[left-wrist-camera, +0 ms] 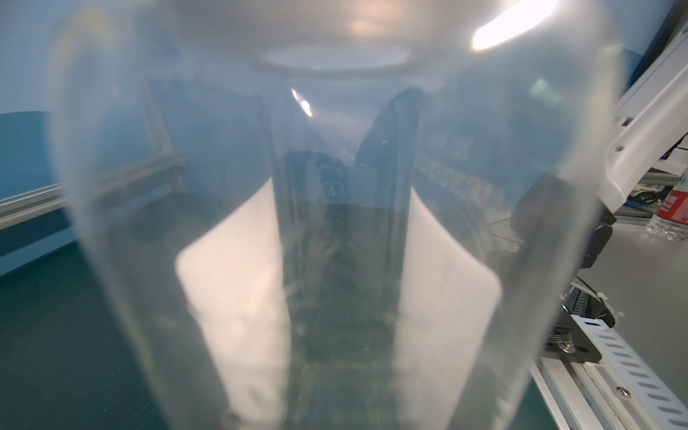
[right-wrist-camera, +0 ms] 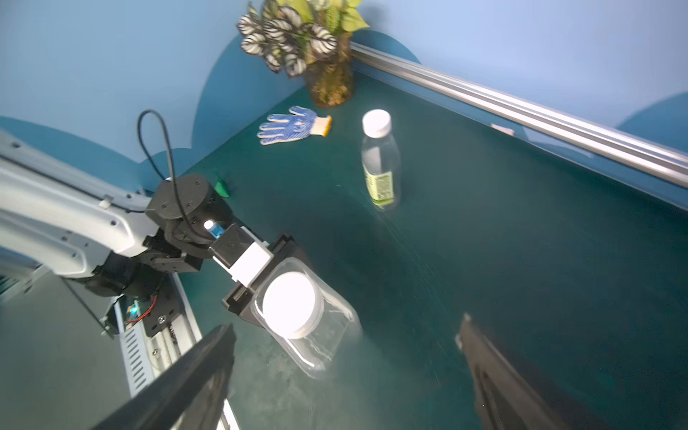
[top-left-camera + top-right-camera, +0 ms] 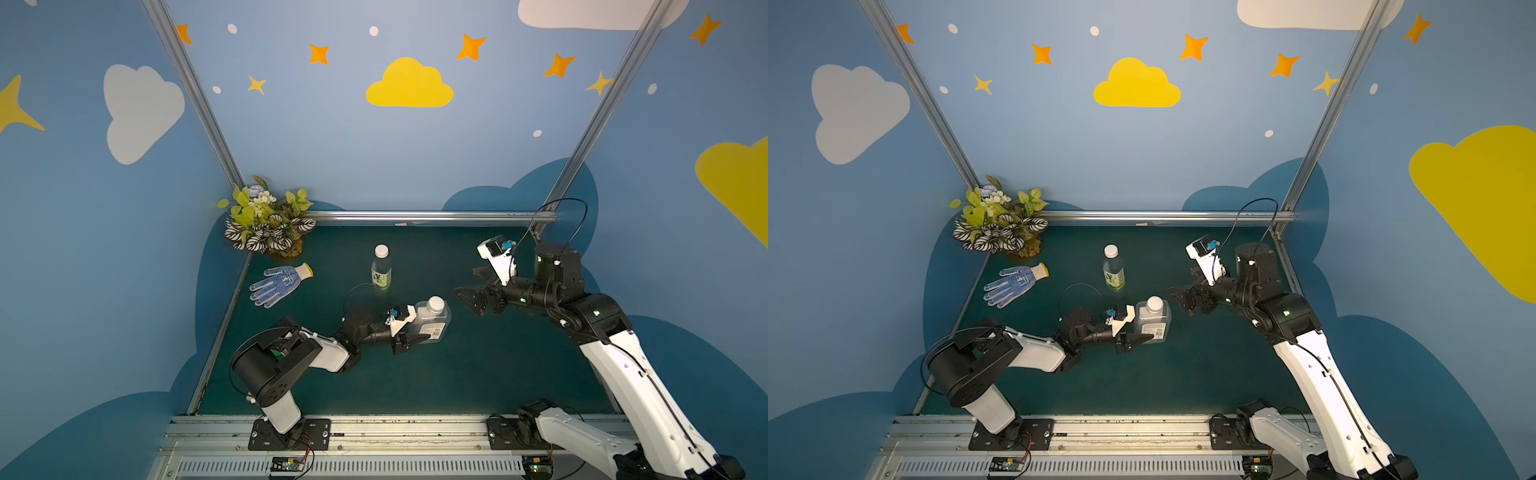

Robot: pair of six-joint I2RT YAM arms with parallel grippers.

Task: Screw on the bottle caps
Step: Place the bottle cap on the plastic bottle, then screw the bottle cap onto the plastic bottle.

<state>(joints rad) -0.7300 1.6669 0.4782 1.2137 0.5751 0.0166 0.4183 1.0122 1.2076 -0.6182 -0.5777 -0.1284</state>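
The potted plant [image 3: 268, 220] sits in the counter's [image 3: 457, 374] far left corner, with the work glove [image 3: 279, 284] just before it. The slim bottle [image 3: 381, 272] stands mid-counter toward the back, a cap [image 3: 381, 251] on it. Nearer and to the right, the squat bottle [image 3: 434, 322], a second cap [image 3: 435, 304] on it, sits between the left gripper's [image 3: 422, 325] jaws. The right gripper [image 3: 467, 282] hangs to its right, apart.

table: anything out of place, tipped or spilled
Nothing spilled or tipped: the slim bottle and the squat bottle stand upright, capped. Only the dotted work glove lying flat near the potted plant looks unrelated.

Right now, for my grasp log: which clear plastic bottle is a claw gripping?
The squat, white-labelled clear bottle, in the left claw; the slim yellow-green-labelled bottle stands free.
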